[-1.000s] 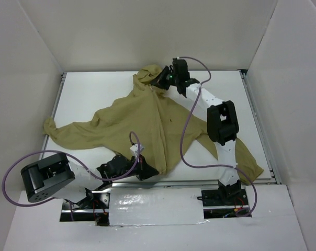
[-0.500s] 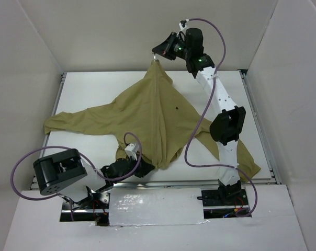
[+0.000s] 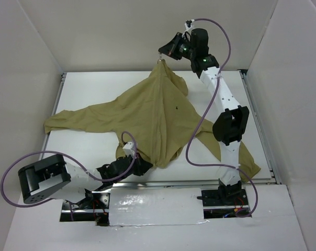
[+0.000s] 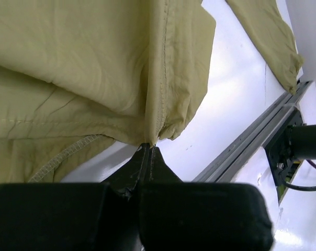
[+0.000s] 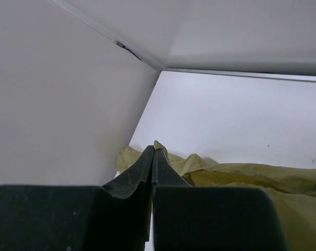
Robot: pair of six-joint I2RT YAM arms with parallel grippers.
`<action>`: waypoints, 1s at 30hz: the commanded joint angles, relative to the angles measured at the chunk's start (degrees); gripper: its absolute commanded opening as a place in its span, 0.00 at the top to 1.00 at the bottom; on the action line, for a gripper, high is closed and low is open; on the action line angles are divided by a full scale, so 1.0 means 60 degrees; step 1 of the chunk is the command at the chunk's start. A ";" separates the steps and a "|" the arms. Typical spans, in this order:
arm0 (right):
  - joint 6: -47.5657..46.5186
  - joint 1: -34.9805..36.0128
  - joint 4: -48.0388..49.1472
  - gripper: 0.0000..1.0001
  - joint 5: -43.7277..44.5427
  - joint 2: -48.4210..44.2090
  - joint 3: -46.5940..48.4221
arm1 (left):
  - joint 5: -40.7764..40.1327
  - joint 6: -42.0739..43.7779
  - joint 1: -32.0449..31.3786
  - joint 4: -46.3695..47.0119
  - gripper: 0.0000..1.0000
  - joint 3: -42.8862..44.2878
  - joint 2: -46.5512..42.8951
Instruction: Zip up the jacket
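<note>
Jacket: the jacket (image 3: 153,117) lies spread on the white table (image 3: 85,89), with its top end lifted off the surface at the far side.
Left gripper: the left gripper (image 3: 141,165) has its fingers pressed together on the bottom hem, exactly at the front seam.
Right gripper: the right gripper (image 3: 161,56) pinches the zipper's pull tab, high up near the back wall (image 3: 121,31).
Axis: the front line runs from near to far, stretched between both grippers. The left gripper is at the low end and the right gripper at the high end.
Next move, as I judge: it depends on the slider, which I cannot see clearly in any view.
Left wrist view: shows the stitched seam entering the closed fingertips, a detail too small in the top view.
Right wrist view: shows only a small fold at the fingertips. Only the top view shows the whole garment.
</note>
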 commanded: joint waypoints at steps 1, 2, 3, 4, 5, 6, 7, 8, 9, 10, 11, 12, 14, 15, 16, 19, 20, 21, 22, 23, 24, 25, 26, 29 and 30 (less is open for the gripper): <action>-0.0596 -0.0200 0.0654 1.00 0.0669 -0.0263 0.0560 | -0.0444 0.0047 -0.0084 -0.1393 1.00 -0.0051 -0.0556; -0.0612 -0.0243 0.0623 1.00 0.0714 -0.0219 0.0663 | -0.0547 -0.0186 -0.0084 -0.1364 1.00 -0.0169 -0.0586; -0.0597 -0.0360 0.0623 1.00 0.0685 -0.0175 0.0838 | -0.0592 -0.0218 -0.0084 -0.1320 1.00 -0.0272 -0.0586; -0.0481 -0.0405 0.0637 1.00 0.0728 -0.0218 0.0854 | -0.0650 -0.0276 -0.0084 -0.1378 1.00 -0.0345 -0.0528; -0.0422 -0.0448 0.0826 1.00 0.0743 -0.0262 0.0839 | -0.0651 -0.0451 -0.0084 -0.1379 1.00 -0.0404 -0.0368; -0.0378 -0.0521 0.0915 1.00 0.0685 -0.0306 0.0883 | -0.0636 -0.0496 -0.0084 -0.1277 1.00 -0.0463 -0.0265; -0.0261 -0.0566 0.1017 1.00 0.0496 -0.0335 0.0956 | -0.0607 -0.0670 -0.0084 -0.1189 1.00 -0.0594 -0.0162; -0.0231 -0.0595 0.1033 1.00 0.0306 -0.0321 0.1073 | -0.0592 -0.0701 -0.0099 -0.0971 1.00 -0.0639 -0.0074; -0.0260 -0.0595 0.1018 1.00 0.0072 -0.0277 0.1349 | -0.0578 -0.0716 -0.0099 -0.0939 1.00 -0.0654 0.0013; -0.0304 -0.0595 0.0960 0.98 -0.0322 -0.0233 0.1425 | -0.0534 -0.0673 -0.0084 -0.0983 1.00 -0.0581 0.0014; -0.0319 -0.0610 0.0974 0.91 -0.0500 -0.0247 0.1382 | -0.0490 -0.0542 -0.0084 -0.1143 1.00 -0.0450 -0.0189; -0.0348 -0.0596 0.0945 0.78 -0.0618 -0.0262 0.1280 | -0.0446 -0.0410 -0.0084 -0.1840 1.00 0.0015 -0.0350; -0.0581 -0.0595 0.0580 0.35 -0.0648 -0.0291 0.1206 | -0.0649 -0.0116 -0.0084 -0.3695 0.68 0.0980 -0.0992; -0.0669 -0.0610 0.0405 0.32 -0.0605 -0.0393 0.1206 | -0.0752 0.0044 -0.0099 -0.4259 0.54 0.1248 -0.1286; -0.0772 -0.0596 0.0127 0.31 -0.0459 -0.0481 0.1177 | -0.1072 0.0104 -0.0084 -0.4815 0.42 0.1526 -0.1594; -0.1065 -0.0639 -0.0605 0.22 0.0009 -0.1008 0.1205 | -0.1833 0.0353 -0.0070 -0.6881 0.01 0.2610 -0.3188; -0.1225 -0.0639 -0.0927 0.21 0.0214 -0.1357 0.1365 | -0.2098 0.0310 -0.0011 -0.8076 0.01 0.3265 -0.3426; -0.1314 -0.0639 -0.1322 0.19 0.0434 -0.1578 0.1396 | -0.2347 0.0164 0.0047 -0.8755 0.01 0.3591 -0.3631; -0.1387 -0.0639 -0.2094 0.03 0.0624 -0.1842 0.1367 | -0.2553 0.0032 0.0164 -0.9370 0.01 0.3971 -0.3764; -0.1519 -0.0639 -0.2435 0.00 0.1032 -0.2555 0.1048 | -0.2772 -0.0056 0.0585 -0.9957 0.01 0.4657 -0.3924; -0.1578 -0.0610 -0.3033 0.00 0.1297 -0.2997 0.0682 | -0.2789 -0.0202 0.0894 -1.1065 0.01 0.5012 -0.3955; -0.1695 -0.0509 -0.3141 0.00 0.1460 -0.3567 0.0098 | -0.2746 -0.0174 0.1245 -1.1540 0.01 0.5349 -0.3970; -0.1971 -0.0421 -0.3142 0.00 0.1780 -0.4878 -0.1430 | -0.2716 -0.0044 0.2032 -1.1951 0.01 0.5961 -0.3970; -0.2266 0.0090 -0.2455 0.00 0.2456 -0.7821 -0.5105 | -0.2643 0.0410 0.3760 -1.3226 0.01 0.7250 -0.4116; -0.2311 0.0209 -0.2396 0.00 0.2820 -0.8473 -0.5833 | -0.2599 0.0731 0.4160 -1.3534 0.01 0.7604 -0.4174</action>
